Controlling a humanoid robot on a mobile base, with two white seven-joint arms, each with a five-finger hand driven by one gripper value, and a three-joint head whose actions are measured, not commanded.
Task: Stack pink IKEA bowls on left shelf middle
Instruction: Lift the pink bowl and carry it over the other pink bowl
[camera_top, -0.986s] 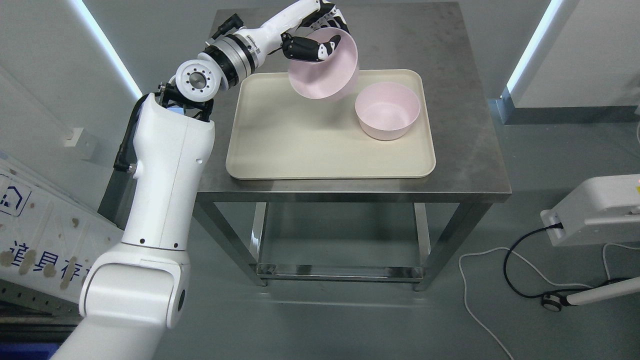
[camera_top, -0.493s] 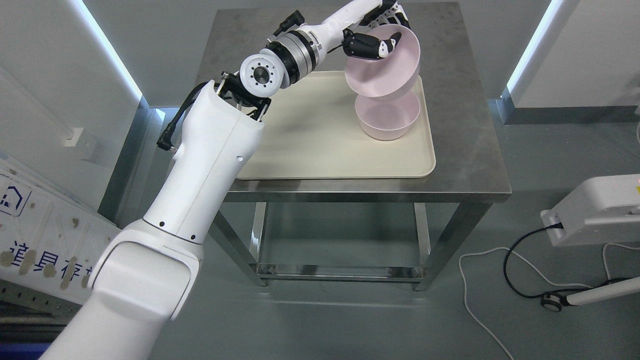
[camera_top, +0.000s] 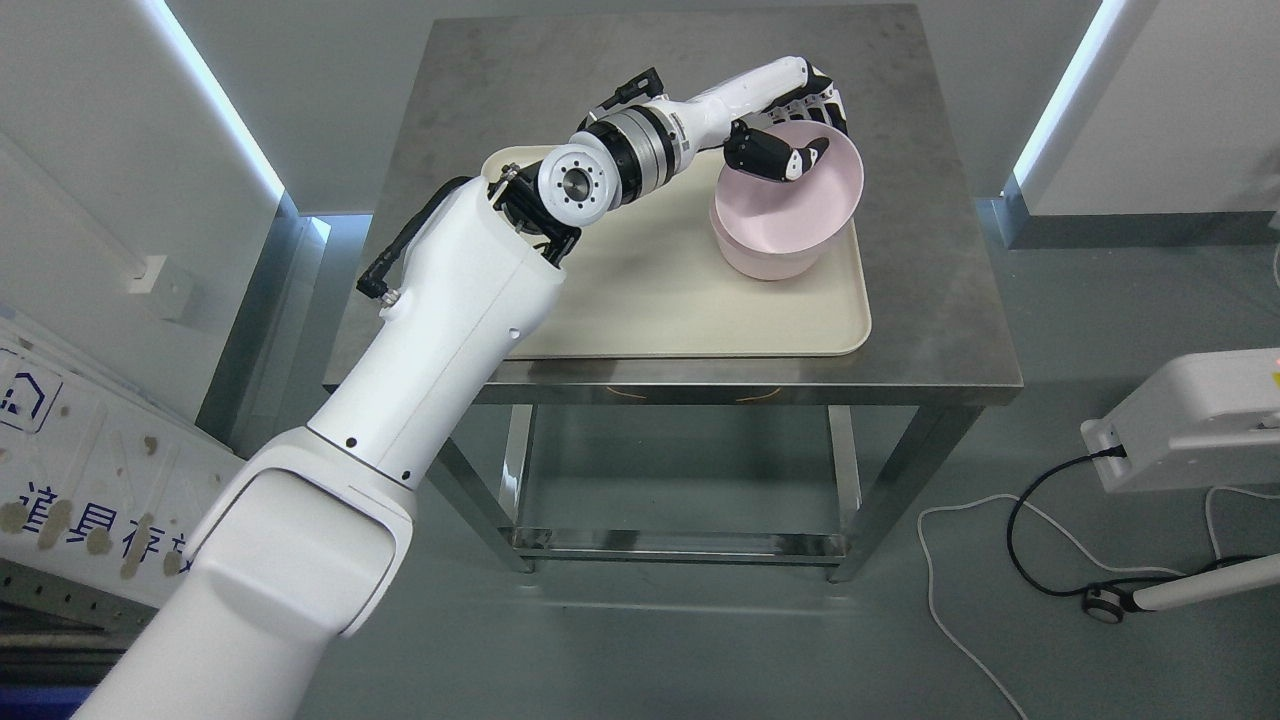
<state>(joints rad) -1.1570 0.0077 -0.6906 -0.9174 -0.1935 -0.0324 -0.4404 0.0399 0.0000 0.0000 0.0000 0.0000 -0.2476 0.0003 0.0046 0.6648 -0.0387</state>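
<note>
My left hand (camera_top: 800, 125) is shut on the far rim of a pink bowl (camera_top: 790, 210), thumb inside and fingers outside. The held bowl is tilted toward me and sits partly inside a second pink bowl (camera_top: 765, 265) that stands on the right part of a cream tray (camera_top: 660, 300). Only the lower wall of the second bowl shows under the held one. The tray lies on a steel table (camera_top: 930, 290). My left arm reaches over the tray from the lower left. The right arm does not show.
A white machine (camera_top: 1190, 420) with black and white cables on the floor (camera_top: 1010, 540) stands at the right. A white panel with blue print (camera_top: 70, 480) leans at the lower left. The table has an open steel frame below.
My left hand has carried the pink bowl to the right and down, from above the tray's middle to onto the second bowl. My arm has swung right with it.
</note>
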